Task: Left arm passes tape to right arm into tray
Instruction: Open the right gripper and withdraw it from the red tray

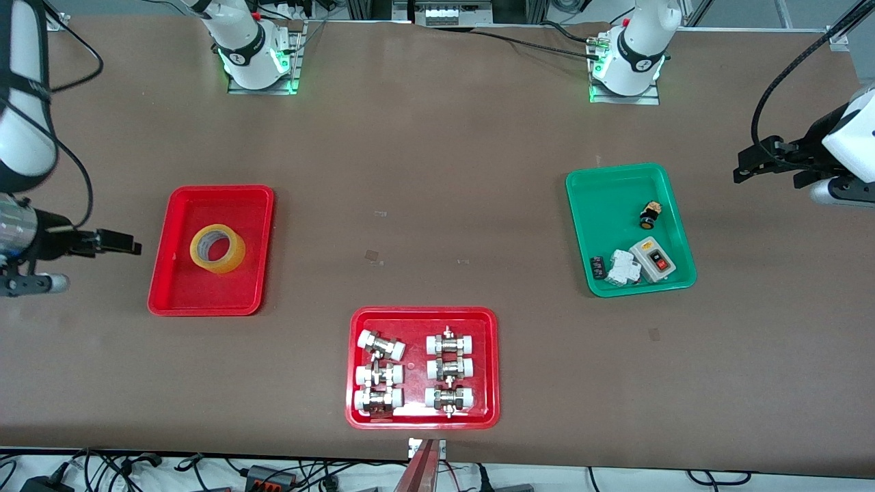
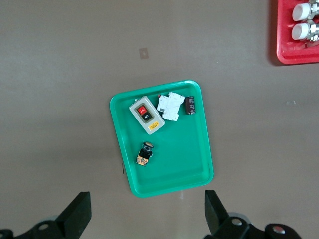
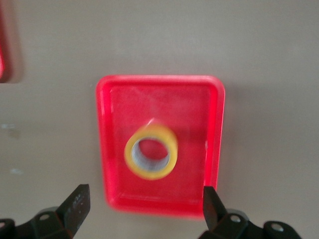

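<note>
The yellow tape roll (image 1: 217, 248) lies flat in the plain red tray (image 1: 183, 294) at the right arm's end of the table. It also shows in the right wrist view (image 3: 151, 152), inside the tray (image 3: 114, 104). My right gripper (image 1: 117, 240) is open and empty, up in the air beside the tray at the table's end. My left gripper (image 1: 759, 162) is open and empty, up in the air at the left arm's end of the table, beside the green tray (image 1: 588, 188). Its fingertips (image 2: 79, 211) frame the green tray (image 2: 199, 159) below.
The green tray holds a switch box (image 1: 655, 260), a white breaker (image 1: 623, 268) and a small black button (image 1: 649, 214). A red tray of white-capped metal fittings (image 1: 422, 316) sits near the front camera, mid-table.
</note>
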